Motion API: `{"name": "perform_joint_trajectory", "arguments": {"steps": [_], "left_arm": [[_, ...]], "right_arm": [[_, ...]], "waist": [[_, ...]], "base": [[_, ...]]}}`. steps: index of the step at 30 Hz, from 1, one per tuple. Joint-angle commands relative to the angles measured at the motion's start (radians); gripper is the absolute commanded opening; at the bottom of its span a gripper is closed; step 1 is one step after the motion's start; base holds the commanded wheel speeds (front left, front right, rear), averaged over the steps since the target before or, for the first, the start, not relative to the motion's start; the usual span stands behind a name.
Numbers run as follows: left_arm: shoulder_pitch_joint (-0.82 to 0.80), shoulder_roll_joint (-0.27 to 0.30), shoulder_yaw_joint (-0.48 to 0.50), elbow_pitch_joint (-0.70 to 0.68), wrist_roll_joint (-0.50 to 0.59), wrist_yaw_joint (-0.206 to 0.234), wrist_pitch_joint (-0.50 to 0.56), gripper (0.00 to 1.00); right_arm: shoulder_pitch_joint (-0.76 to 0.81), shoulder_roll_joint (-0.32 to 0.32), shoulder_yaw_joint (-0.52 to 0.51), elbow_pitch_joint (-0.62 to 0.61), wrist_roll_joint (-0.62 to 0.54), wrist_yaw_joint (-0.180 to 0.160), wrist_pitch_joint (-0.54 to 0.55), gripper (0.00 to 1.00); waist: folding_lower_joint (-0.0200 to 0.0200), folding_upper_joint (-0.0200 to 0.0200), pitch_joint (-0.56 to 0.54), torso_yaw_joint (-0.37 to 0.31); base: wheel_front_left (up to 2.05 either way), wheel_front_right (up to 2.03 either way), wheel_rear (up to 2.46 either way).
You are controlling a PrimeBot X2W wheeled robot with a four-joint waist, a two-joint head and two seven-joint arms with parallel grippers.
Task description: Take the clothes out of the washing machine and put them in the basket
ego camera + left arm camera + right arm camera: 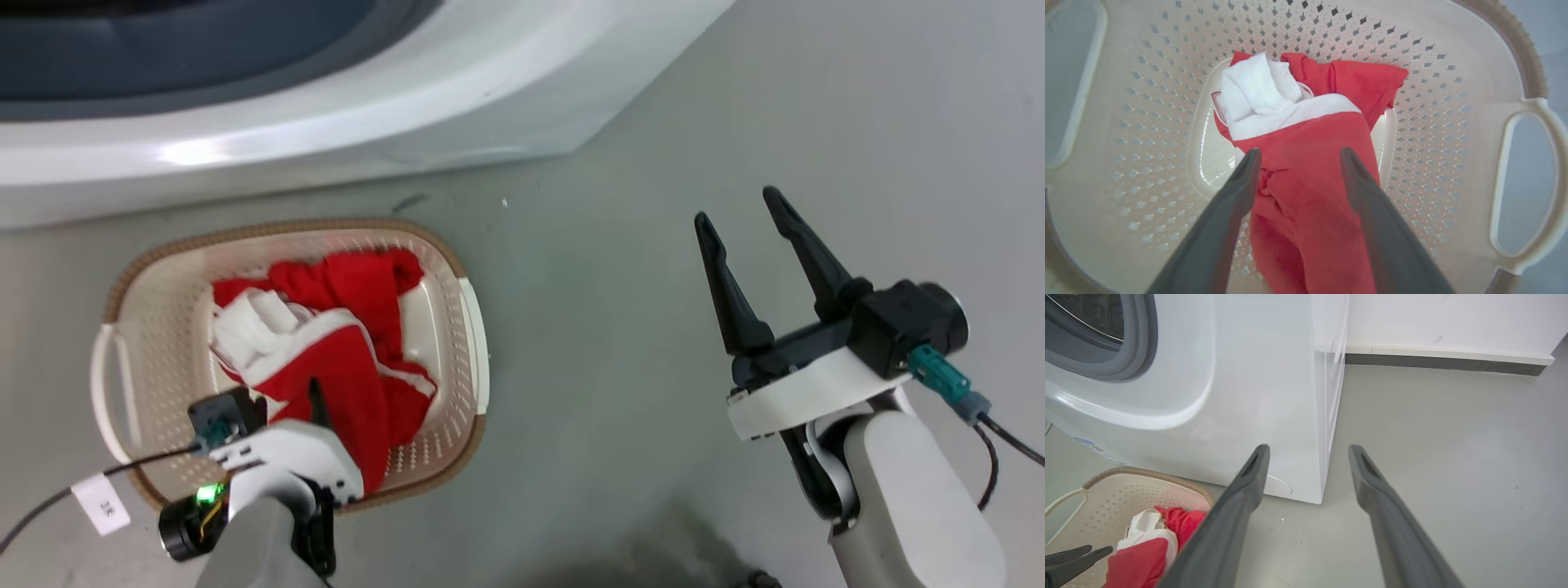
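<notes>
The basket [286, 226] stands on the grey floor [612, 327], just in front of the white washing machine [326, 122]. The clothes [359, 294] lie inside the basket, on its bottom and against the wall on the robot's side. They are a red heap with a white part folded on the top, and they leave free a part of the smooth bottom near the right handle [473, 343].

The left gripper [1300, 153] is above the basket and points down into it. Its two dark fingers are spread apart. In the left wrist view a band of the red fabric runs between the fingers, but I cannot tell whether the fingers touch it; they do not press it. A green light [208, 492] shines on this wrist, and a cable with a white tag [100, 504] goes away from it.

The right gripper [736, 206] is over the bare floor, well apart from the basket, to the right of it. Its fingers are also spread, with nothing between them.

In the right wrist view the grey rim of the porthole [1139, 347] is visible on the machine's front, and behind the machine a white wall meets the floor at a dark skirting strip [1445, 363].
</notes>
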Motion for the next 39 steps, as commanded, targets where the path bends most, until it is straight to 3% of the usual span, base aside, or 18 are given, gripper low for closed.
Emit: {"name": "perform_joint_trajectory", "arguments": {"steps": [1,14,24,31,39], "left_arm": [[0.029,-0.001,0.006,0.000,0.009,-0.011,-0.002,1.00],[0.180,-0.009,0.001,-0.181,0.040,-0.070,-0.002,1.00],[0.233,-0.008,-0.116,-0.476,0.056,-0.047,-0.002,1.00],[0.280,-0.007,-0.153,-0.666,0.134,-0.029,-0.002,1.00],[0.389,0.043,-0.181,-0.795,0.207,-0.035,-0.001,1.00]], "right_arm": [[0.029,0.004,-0.011,0.011,-0.010,-0.001,-0.005,1.00],[0.190,0.042,-0.121,-0.011,-0.087,-0.001,0.057,1.00],[0.279,0.058,-0.167,-0.097,-0.124,-0.001,0.116,1.00],[0.323,0.061,-0.189,-0.127,-0.141,-0.001,0.145,1.00],[0.383,0.061,-0.208,-0.144,-0.133,-0.001,0.165,1.00]], "waist": [[-0.0001,-0.0001,-0.107,0.021],[-0.0001,-0.0001,-0.425,0.078],[-0.0001,-0.0001,-0.522,0.133],[-0.0001,-0.0001,-0.583,0.145],[-0.0001,-0.0001,-0.663,0.143]], "base": [[0.00,0.00,0.00],[0.00,0.00,0.00],[0.00,0.00,0.00],[0.00,0.00,0.00],[0.00,0.00,0.00]]}}
